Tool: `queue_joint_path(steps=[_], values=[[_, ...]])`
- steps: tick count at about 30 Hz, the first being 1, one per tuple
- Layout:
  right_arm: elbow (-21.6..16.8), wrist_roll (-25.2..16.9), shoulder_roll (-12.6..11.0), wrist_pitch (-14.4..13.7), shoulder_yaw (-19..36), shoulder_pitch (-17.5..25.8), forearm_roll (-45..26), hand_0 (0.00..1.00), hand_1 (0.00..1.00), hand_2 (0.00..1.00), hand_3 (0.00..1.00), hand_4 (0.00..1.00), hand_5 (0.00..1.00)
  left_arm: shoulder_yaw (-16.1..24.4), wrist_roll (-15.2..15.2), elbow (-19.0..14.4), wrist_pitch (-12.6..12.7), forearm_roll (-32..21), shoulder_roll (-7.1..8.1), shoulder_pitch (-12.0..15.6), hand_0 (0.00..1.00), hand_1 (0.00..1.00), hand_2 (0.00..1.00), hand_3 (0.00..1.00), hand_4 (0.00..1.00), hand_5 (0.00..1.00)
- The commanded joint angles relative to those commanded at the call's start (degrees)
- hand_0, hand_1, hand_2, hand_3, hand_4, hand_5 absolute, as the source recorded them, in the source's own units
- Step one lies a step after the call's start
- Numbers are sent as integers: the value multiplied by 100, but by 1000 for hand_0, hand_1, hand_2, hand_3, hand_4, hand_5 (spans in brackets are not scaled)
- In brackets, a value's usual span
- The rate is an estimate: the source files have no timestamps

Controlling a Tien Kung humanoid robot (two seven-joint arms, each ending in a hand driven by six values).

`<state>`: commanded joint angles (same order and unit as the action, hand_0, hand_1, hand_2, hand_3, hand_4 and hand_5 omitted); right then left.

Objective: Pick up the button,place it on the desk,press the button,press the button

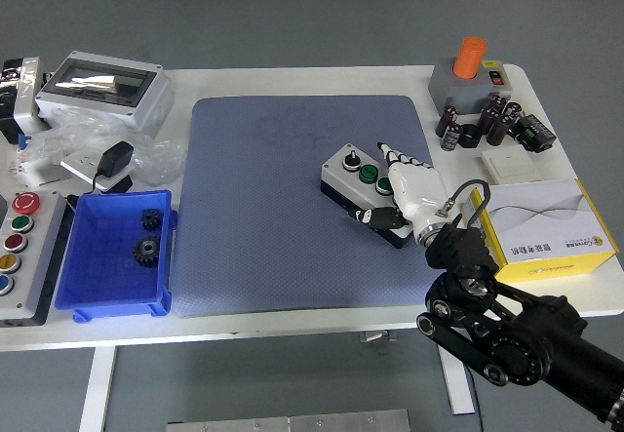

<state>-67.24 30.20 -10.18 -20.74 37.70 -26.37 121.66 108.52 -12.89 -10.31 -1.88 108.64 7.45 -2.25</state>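
Observation:
The button box (359, 184), a white-topped black-sided unit with a black knob and two green buttons (369, 173), lies on the blue mat (283, 198) right of centre. My right hand (402, 184) rests over the box's right end, fingers curled around it, thumb at its near side. The right arm (507, 339) comes in from the lower right. The box's right end is hidden under the hand. The left arm is out of view.
A blue bin (115, 253) with two gears sits at the left, beside a multi-button panel (21, 247). A grey enclosure (105, 85) and plastic bags lie at back left. A yellow-white box (541, 217), capacitors (487, 125) and an orange-topped grey unit (470, 69) stand right.

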Motion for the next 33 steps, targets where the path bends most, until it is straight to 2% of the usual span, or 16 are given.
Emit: queue_joint_path(steps=[1,2,7,8,13,14,25,26,31,32,33], values=[[11,7,1,-7,-15,-5,6,384,624,719,998,965,376,-4,2,0,1,-3,1,-1,678,684,591,658,710,304],[23,13,2,-13,-30,-10,10,256,462,538,919,875,258,-5,4,0,2,-4,2,-3,678,684,592,658,710,303],[71,39,9,-34,-76,-35,49,256,462,538,919,875,258,-9,17,0,5,3,5,-17,678,684,592,658,710,303],[81,44,12,-38,-81,-42,64,175,370,409,618,826,219,-11,20,0,6,3,6,-19,678,684,592,659,710,305],[99,52,20,-64,-91,-55,115,175,370,409,618,826,219,-33,32,0,5,-12,12,-22,678,684,592,659,710,305],[102,53,23,-69,-95,-56,125,130,335,363,499,807,204,-45,37,0,5,-22,12,-22,678,684,592,660,711,303],[110,3,55,-202,-159,-57,212,127,315,345,471,790,186,-174,107,0,5,-118,12,-30,678,684,592,661,710,299],[99,-19,52,-237,-149,-57,221,125,311,332,414,786,183,-182,113,0,6,-124,11,-32,678,683,592,660,710,300],[38,-161,28,-432,-77,-54,240,125,311,332,414,786,183,-196,128,0,13,-135,10,-35,678,683,592,660,710,300],[27,-190,23,-464,-65,-53,237,115,304,314,365,777,185,-197,129,0,14,-138,11,-35,678,683,592,662,712,298],[7,-239,14,-514,-50,-52,226,115,304,314,365,777,185,-197,128,0,16,-140,11,-33,678,683,592,662,712,298]])
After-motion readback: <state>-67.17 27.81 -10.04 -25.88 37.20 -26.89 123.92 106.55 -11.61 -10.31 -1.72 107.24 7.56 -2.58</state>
